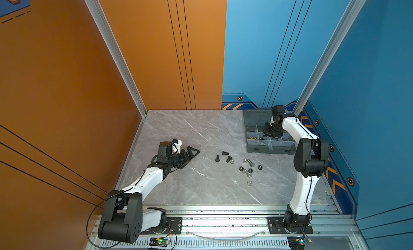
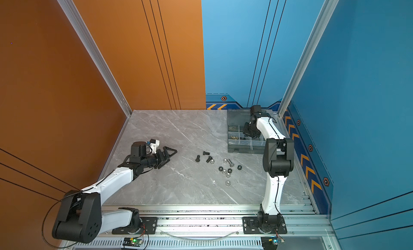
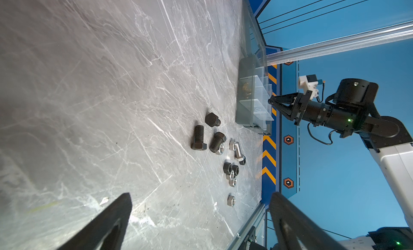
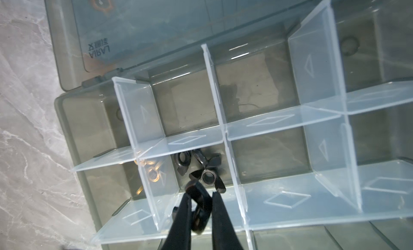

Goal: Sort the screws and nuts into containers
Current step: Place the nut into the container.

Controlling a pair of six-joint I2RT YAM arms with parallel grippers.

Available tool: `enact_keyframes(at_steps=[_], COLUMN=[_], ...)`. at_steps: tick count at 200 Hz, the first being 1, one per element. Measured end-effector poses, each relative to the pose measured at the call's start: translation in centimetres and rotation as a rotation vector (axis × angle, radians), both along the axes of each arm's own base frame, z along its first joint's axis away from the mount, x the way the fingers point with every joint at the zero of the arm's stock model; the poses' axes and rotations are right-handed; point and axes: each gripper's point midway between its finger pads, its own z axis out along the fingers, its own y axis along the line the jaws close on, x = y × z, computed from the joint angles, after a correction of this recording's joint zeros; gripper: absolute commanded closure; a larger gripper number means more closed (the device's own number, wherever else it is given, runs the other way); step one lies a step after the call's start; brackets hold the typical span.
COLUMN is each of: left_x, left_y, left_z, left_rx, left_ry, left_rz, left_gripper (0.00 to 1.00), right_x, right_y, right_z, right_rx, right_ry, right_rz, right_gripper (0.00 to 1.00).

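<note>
Black wing nut (image 4: 199,207), one: pinched between the closed jaws of the right gripper (image 4: 201,194), over the organizer box (image 1: 268,151), just above a clear divider (image 4: 279,202) at the edge of a middle compartment.

Black wing nuts (image 4: 207,176), at least two others: lying in that same compartment, just past the held one in the right wrist view.

Brass wing nuts (image 4: 153,173): in the neighbouring compartment, behind a clear wall, toward the box's short end; count unclear.

Box itself: smoky grey, see-through, lid (image 4: 156,25) open toward the far edge, seated in the far right corner of the table (image 1: 178,130).

Black bolts (image 1: 225,153), three: loose on the table right of centre, between the box and the front edge, near one another.

Silver bolt (image 1: 250,163), one: just right of the black ones, beside a silver nut.

Silver nuts (image 1: 249,175), five: scattered in the same patch, one against the threaded end of a black bolt.

Black nuts (image 1: 241,169), three: mixed in among the silver ones.

Left gripper (image 1: 194,152): jaws spread wide, empty, low over the table toward the left edge, pointed at the loose hardware, well apart from it.
</note>
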Motion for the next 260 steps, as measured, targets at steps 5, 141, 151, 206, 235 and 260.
enact_keyframes(at_steps=[5,141,151,206,235,260], left_x=[0.0,0.3,0.3,0.3,0.3,0.3], left_y=[0.0,0.0,0.0,0.0,0.0,0.0], left_z=[0.0,0.5,0.5,0.5,0.5,0.5], left_rx=[0.0,-0.001,-0.001,-0.001,-0.001,-0.001], left_ry=[-0.001,-0.012,-0.012,-0.012,-0.012,-0.013], left_rz=[0.0,0.0,0.0,0.0,0.0,0.0], left_gripper=[0.02,0.02,0.02,0.02,0.02,0.02], right_x=[0.0,1.4,1.8,1.5,-0.4,-2.1], right_y=[0.0,-0.3,-0.3,0.1,1.0,2.4], right_z=[-0.1,-0.6,-0.1,1.7,4.7,6.9], right_rx=[0.0,-0.016,-0.015,0.01,0.043,0.079], right_ry=[0.002,-0.003,-0.019,-0.051,-0.096,-0.129], right_rz=[0.0,-0.014,-0.014,-0.004,0.016,0.05], right_gripper=[1.0,0.62,0.61,0.57,0.56,0.55])
